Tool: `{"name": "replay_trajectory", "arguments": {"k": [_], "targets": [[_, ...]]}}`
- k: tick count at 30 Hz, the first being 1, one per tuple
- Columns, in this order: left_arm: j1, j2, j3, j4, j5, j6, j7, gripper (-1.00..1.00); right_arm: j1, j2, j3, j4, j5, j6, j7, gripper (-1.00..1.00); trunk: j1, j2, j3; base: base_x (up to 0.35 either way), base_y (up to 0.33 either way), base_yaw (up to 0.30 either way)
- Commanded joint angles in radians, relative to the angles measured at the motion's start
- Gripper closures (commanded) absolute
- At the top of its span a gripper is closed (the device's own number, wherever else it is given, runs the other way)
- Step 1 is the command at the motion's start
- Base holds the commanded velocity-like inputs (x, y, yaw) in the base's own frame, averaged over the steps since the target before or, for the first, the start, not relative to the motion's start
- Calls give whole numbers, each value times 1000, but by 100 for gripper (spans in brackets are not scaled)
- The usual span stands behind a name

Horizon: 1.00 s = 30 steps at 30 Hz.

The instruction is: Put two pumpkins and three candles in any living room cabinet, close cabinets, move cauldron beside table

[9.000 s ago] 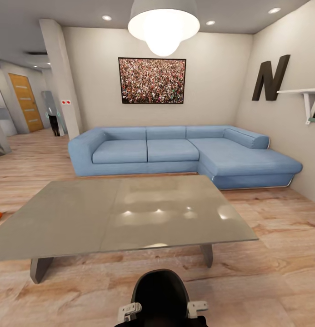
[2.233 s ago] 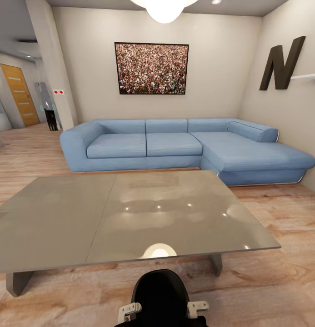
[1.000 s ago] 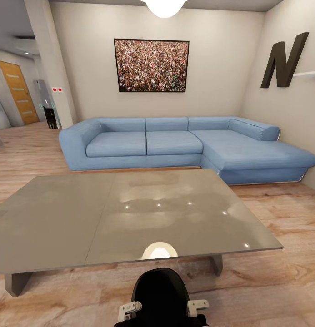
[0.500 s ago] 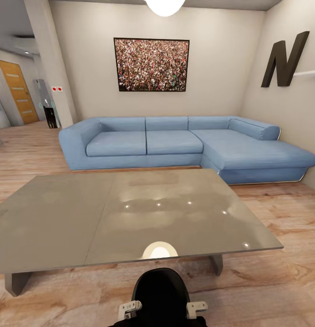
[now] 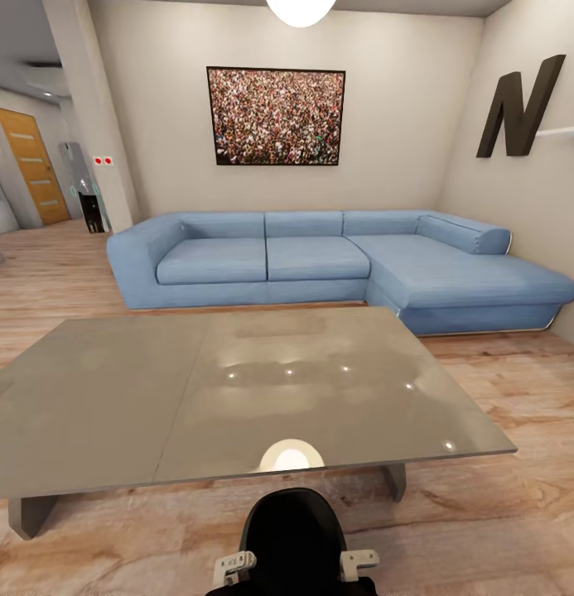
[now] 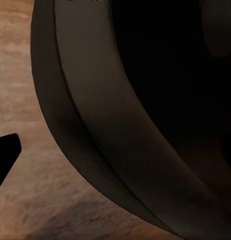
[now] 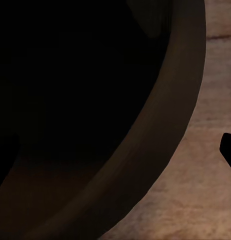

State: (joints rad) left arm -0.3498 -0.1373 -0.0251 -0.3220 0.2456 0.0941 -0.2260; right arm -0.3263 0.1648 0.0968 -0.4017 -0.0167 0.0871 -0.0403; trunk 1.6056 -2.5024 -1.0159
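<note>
- The grey worktop (image 5: pixel 229 389) is being seen at 12 o'clock, just ahead of the robot's black trunk (image 5: pixel 293 530); its top is lying bare and is reflecting the ceiling lamp (image 5: pixel 301 8).
- A blue corner sofa (image 5: pixel 320 261) is standing beyond the worktop, also at 12 o'clock, well apart from it.
- A framed picture (image 5: pixel 276 116) is hanging above the sofa; a dark letter N (image 5: pixel 518 103) is being seen at 2 o'clock, and an orange door (image 5: pixel 30 174) at 10 o'clock.
- The left gripper's fingertip (image 6: pixel 4 150) is being shown over the wooden floor (image 6: pixel 25 200), beside a dark curved body (image 6: pixel 145 125).
- The right gripper's fingertip (image 7: pixel 229 150) is being shown likewise.
- How wide either pair of jaws is standing cannot be told.
</note>
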Motion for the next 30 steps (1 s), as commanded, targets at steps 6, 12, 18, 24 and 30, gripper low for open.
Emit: {"name": "replay_trajectory", "arguments": {"k": [6,12,18,24,30], "targets": [[0,1,-2,-2,11,7,-1,-100,0,-1,6,-2,-2,7,-4,-100,0,0,-1,0,0,0],[0,0,0,-2,11,9,0,-100,0,-1,6,-2,-2,7,-4,-100,-2,1,15,0,0,0],[0,-1,2,-2,13,14,4,-100,1,0,6,-3,-2,7,-4,-100,-5,2,38,0,0,0],[0,-1,2,-2,15,16,4,-100,1,-1,6,-2,-2,7,-4,-100,-21,30,58,-20,0,0],[0,-1,2,-2,15,16,4,-100,0,0,6,-3,-2,7,-4,-100,-44,72,77,-98,0,0]]}}
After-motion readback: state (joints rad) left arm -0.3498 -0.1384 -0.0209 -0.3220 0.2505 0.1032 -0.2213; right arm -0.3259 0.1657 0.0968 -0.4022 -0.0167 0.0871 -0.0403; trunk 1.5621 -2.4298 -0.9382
